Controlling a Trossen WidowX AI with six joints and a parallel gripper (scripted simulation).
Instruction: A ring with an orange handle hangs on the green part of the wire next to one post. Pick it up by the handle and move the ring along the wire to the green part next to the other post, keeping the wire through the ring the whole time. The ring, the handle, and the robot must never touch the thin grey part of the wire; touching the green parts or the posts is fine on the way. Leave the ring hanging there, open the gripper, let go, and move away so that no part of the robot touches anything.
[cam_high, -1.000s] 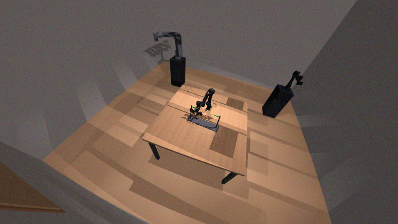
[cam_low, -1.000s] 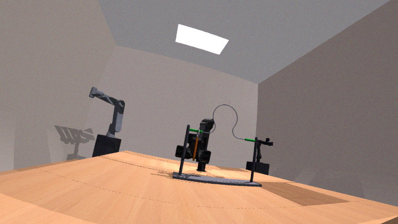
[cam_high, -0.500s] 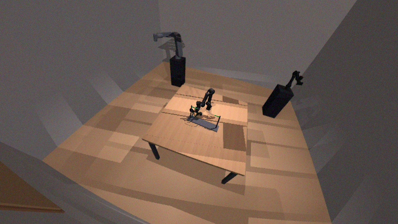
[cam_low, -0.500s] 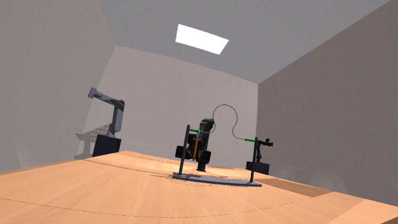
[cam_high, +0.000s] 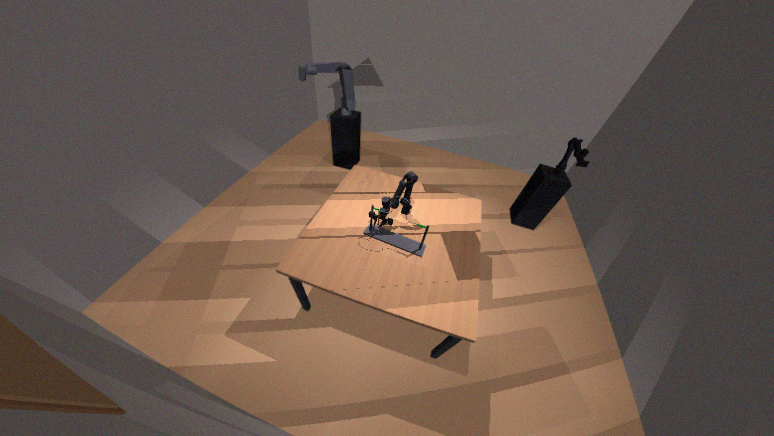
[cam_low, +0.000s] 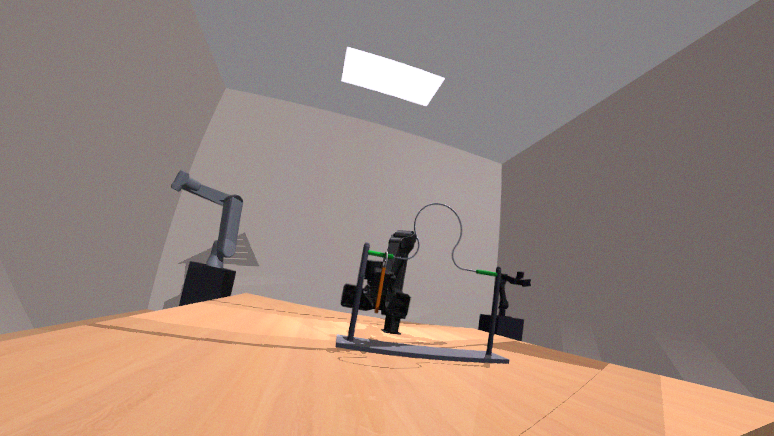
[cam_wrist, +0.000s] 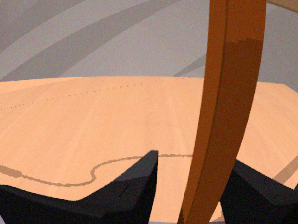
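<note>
The ring (cam_low: 386, 258) hangs on the green part (cam_low: 374, 252) at the left post (cam_low: 357, 303), toward the wire side. Its orange handle (cam_low: 380, 287) (cam_wrist: 235, 75) hangs down, slightly tilted. My gripper (cam_low: 377, 301) (cam_wrist: 186, 159) is open around the handle, one finger on each side. In the wrist view the handle is close to the right finger, with a gap at the left finger; contact with the right one cannot be told. The grey wire (cam_low: 461, 227) loops up and over to the other green part (cam_low: 487, 272) (cam_high: 422, 225) at the right post (cam_low: 493, 314) (cam_high: 424, 238).
Both posts stand on a grey base (cam_low: 422, 352) (cam_high: 398, 242) on the wooden table (cam_high: 346, 270). The wire's first bend passes close to my arm (cam_high: 398, 193) in the exterior view. Two other arms stand on black pedestals (cam_high: 345, 138) (cam_high: 540, 196) beyond the table.
</note>
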